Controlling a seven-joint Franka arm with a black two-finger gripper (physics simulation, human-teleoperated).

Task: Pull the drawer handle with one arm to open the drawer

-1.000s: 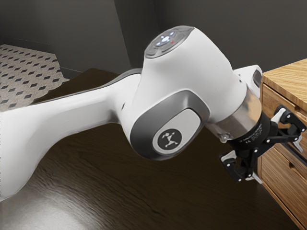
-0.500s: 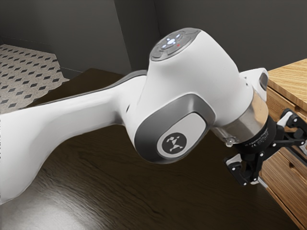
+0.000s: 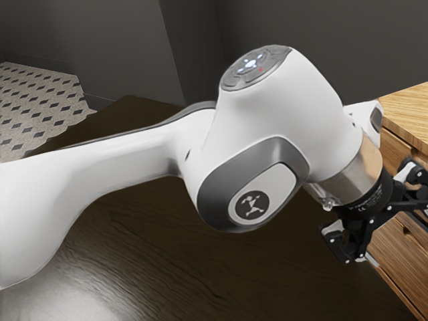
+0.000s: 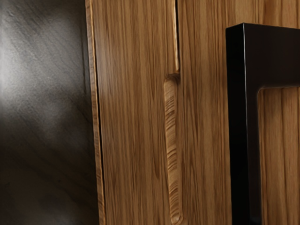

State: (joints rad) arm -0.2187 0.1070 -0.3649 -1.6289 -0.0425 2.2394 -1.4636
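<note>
A wooden cabinet (image 3: 406, 112) stands at the exterior view's right edge, its drawer fronts (image 3: 401, 249) facing the arm. My black gripper (image 3: 390, 219) hangs right in front of those drawer fronts, its fingers spread wide and open with nothing between them. Close ahead of my hand, the wrist view looks onto a wooden drawer front (image 4: 136, 112) with a carved groove (image 4: 171, 150). Beside the groove a black rectangular handle (image 4: 238, 122) stands out from the wood. No gap shows at the drawer in either view.
The cabinet and arm stand on a dark wooden table (image 3: 167, 267). A patterned floor (image 3: 37, 93) lies at the far upper left, with dark walls behind. My large white arm (image 3: 267, 154) covers most of the middle.
My arm has moved steadily toward the exterior view's right, bringing the gripper closer to the drawer fronts. The fingers stay spread.
</note>
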